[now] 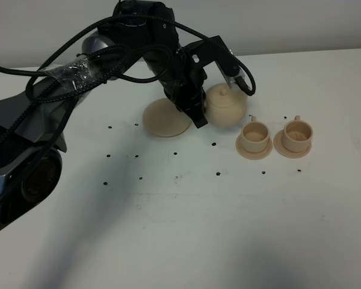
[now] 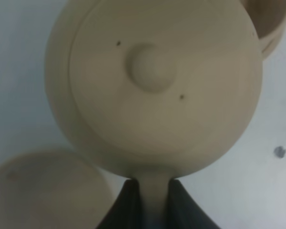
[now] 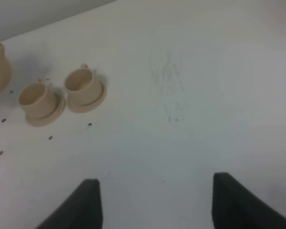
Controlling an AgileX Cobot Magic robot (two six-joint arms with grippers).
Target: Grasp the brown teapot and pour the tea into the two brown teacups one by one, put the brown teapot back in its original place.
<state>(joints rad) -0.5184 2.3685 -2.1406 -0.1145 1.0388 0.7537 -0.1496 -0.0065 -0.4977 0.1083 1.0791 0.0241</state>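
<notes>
Tan wide saucer [image 1: 166,118] sits on the white surface [image 1: 228,229], the left gripper [image 2: 155,191] fingers [image 2: 126,210] pinching the handle of the brown teapot [image 1: 227,105] at its 3 o'clock, the two brown teacups [image 1: 254,137] on small saucers at the teapot's 4 o'clock, and the right gripper [image 3: 157,195] fingers spread wide, holding nothing.

This looks like a robot lab's test bench: a plain white table [image 1: 228,229] dotted with small dark marks [image 1: 217,174], a bare pale wall [image 1: 301,24] behind the table, and a black robot arm [image 1: 168,66] trailing loose cables [image 1: 60,90] above the table.
</notes>
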